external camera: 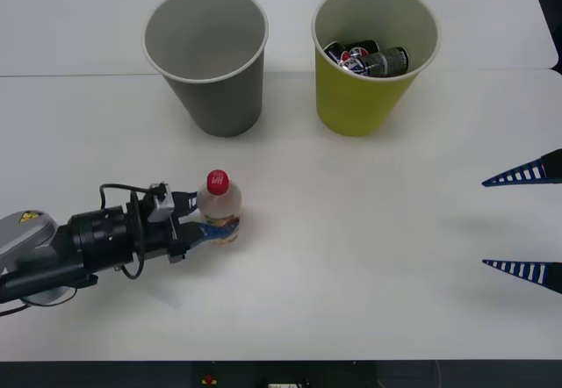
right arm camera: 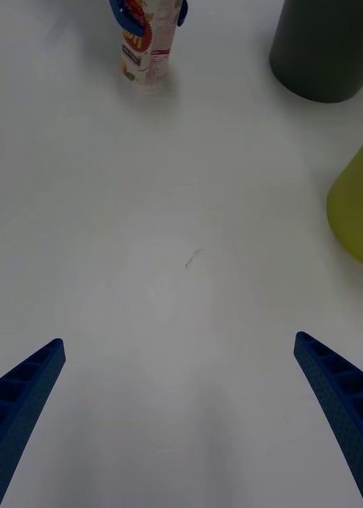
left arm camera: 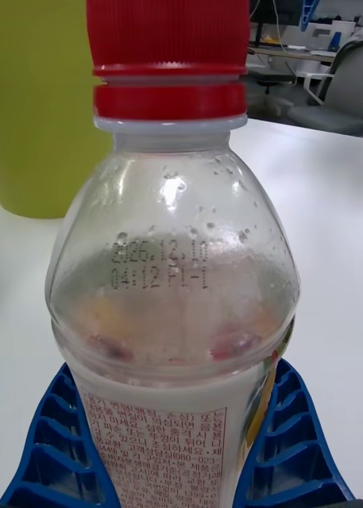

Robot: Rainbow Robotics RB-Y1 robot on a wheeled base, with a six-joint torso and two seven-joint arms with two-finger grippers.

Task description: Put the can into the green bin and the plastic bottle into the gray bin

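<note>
Clear plastic with a red cap, the plastic bottle (external camera: 219, 209) stands upright on the white table (external camera: 369, 265), toward its near-left part, gripped around its label between the blue fingers (left arm camera: 54, 444) of the left gripper (external camera: 213, 219). Behind it, toward the far edge, stands the gray bin (external camera: 211, 63) and — to that bin's right — the green bin (external camera: 364, 98), with dark cans (external camera: 369, 58) inside. At the table's right edge, the right gripper (external camera: 525, 221) hovers, fingers spread wide, holding nothing.
</note>
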